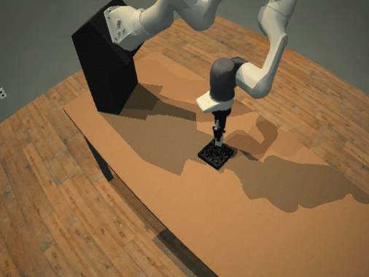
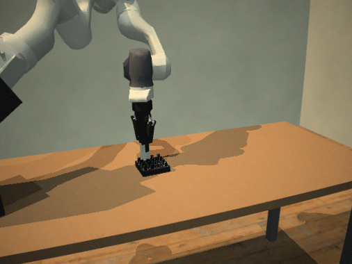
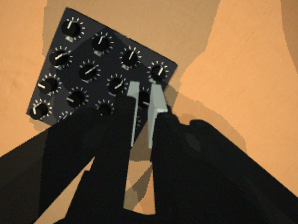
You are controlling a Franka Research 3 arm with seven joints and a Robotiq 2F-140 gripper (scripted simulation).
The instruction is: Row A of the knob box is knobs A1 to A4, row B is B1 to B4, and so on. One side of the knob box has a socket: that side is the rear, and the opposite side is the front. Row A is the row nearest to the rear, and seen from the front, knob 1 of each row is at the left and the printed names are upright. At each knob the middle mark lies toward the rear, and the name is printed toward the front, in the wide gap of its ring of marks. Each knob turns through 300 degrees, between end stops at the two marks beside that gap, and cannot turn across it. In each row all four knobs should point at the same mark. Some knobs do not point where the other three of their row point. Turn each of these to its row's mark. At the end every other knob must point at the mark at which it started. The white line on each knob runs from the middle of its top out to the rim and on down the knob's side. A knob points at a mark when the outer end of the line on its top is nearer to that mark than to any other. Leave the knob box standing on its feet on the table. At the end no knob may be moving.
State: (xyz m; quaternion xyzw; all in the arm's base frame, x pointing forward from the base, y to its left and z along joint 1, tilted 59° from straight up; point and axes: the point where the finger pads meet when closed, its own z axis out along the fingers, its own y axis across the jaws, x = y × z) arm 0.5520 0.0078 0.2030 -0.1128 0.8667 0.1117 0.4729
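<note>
Black and studded with white-lined knobs, the knob box (image 3: 100, 70) stands on the tan surface (image 1: 255, 226). Reaching straight down, the tool (image 3: 143, 112) is nearly closed, its fingers pinching one knob (image 3: 143, 94) at the box's edge.

White rounded arm links (image 1: 271, 47), dark grey wrist cylinder (image 2: 140, 67), black gripper (image 2: 144, 151), pale fingers.

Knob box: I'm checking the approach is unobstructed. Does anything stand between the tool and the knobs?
Nothing visible does. The tool is already down at the knob box, fingers nearly together around a knob at its edge.
</note>
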